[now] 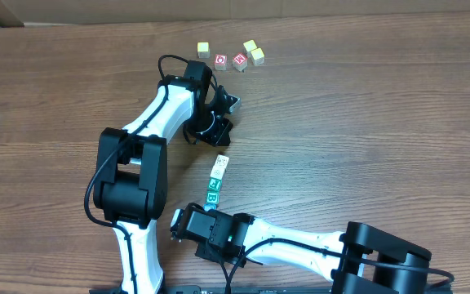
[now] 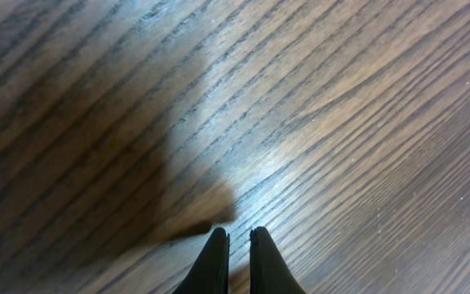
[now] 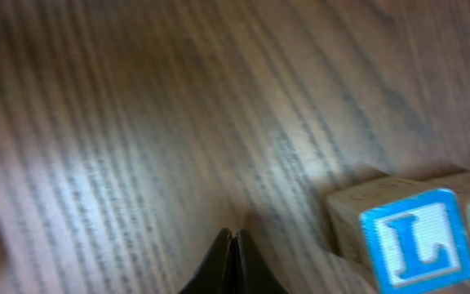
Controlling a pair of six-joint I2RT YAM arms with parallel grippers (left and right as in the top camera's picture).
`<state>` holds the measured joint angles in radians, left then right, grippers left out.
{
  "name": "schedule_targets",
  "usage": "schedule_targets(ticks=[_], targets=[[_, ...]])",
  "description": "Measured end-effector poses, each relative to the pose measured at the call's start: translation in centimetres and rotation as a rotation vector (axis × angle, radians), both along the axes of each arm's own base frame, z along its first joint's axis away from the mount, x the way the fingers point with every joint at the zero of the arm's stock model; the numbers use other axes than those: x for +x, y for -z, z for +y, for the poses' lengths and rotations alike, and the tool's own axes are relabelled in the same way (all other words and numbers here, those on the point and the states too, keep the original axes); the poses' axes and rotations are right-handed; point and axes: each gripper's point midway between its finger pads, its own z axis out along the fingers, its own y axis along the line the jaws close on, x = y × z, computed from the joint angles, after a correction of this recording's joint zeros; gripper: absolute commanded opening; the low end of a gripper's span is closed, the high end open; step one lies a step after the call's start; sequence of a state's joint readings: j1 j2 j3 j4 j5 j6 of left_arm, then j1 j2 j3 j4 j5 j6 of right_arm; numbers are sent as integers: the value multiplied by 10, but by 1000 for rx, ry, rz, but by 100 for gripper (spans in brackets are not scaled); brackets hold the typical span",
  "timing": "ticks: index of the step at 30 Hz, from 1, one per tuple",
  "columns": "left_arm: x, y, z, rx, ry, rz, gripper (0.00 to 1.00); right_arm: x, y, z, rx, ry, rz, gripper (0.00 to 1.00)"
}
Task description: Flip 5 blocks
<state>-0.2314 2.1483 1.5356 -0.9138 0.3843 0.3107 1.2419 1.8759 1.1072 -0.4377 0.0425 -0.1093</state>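
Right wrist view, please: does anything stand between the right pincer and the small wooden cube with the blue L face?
Nothing visible does. The shut right pincer points at bare brown wood-grain table, and the small wooden cube with the blue L face sits to the right in that view, only tabletop between them.
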Motion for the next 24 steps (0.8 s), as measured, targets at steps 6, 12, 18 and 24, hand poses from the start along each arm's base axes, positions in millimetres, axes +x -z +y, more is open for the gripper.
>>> schedule_targets(ticks=[6, 12, 18, 24], targets=[[8, 2, 4, 27, -22, -27, 4, 10, -2, 2, 15, 27, -33, 4], [9, 3, 6, 41, -36, -28, 4, 23, 0, -4, 13, 76, -62, 4], [10, 3, 7, 46, -51, -30, 4, 32, 2, -10, 5, 105, -60, 4], [13, 3, 6, 45, -73, -32, 4, 32, 1, -9, 12, 104, -56, 4]])
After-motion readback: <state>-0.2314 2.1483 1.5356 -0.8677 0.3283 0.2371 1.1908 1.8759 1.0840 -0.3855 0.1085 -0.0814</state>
